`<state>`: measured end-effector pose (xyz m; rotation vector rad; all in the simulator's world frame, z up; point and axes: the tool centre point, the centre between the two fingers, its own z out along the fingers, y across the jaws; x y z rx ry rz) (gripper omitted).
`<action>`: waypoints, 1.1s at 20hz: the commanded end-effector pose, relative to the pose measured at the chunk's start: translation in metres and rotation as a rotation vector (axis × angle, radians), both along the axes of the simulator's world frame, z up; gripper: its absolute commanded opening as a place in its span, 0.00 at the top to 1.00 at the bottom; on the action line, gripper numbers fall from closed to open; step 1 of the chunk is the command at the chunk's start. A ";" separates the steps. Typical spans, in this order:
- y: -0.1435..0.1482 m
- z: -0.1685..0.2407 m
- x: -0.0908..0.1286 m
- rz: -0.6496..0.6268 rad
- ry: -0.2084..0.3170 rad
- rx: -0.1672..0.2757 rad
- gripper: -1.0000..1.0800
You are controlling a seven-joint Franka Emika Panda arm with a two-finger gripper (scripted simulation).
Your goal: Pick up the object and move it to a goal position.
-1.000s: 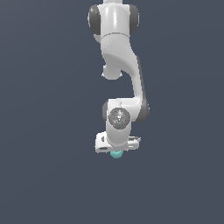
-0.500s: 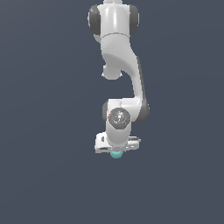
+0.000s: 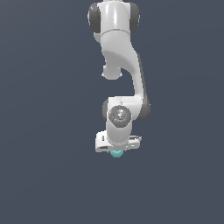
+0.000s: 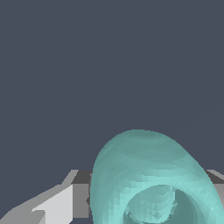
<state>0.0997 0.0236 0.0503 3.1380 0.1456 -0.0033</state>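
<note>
The object is a small teal rounded blob (image 3: 116, 153) that shows just under the white hand of my arm in the exterior view. In the wrist view the teal blob (image 4: 148, 175) fills the near part of the picture, with its ring-like dimple facing the camera. My gripper (image 3: 116, 152) sits directly over it and my fingers (image 4: 57, 203) stand on either side of it, shut on it. Most of the blob is hidden by the hand in the exterior view.
The ground (image 3: 52, 175) is a plain dark grey-blue surface all round. My white arm (image 3: 120, 65) reaches down from the top of the exterior view. Nothing else shows.
</note>
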 end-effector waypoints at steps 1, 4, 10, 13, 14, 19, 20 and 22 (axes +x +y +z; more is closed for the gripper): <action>0.002 0.012 0.001 0.000 -0.002 0.000 1.00; 0.005 0.034 0.001 0.000 -0.002 0.000 1.00; 0.014 0.093 0.003 0.000 -0.002 0.000 1.00; 0.019 0.127 0.005 0.000 -0.002 0.000 1.00; 0.020 0.138 0.005 0.000 -0.002 0.000 1.00; 0.028 0.192 0.008 0.000 -0.002 0.000 1.00; 0.030 0.202 0.009 0.000 -0.002 0.000 1.00; 0.033 0.222 0.010 0.000 -0.002 0.000 1.00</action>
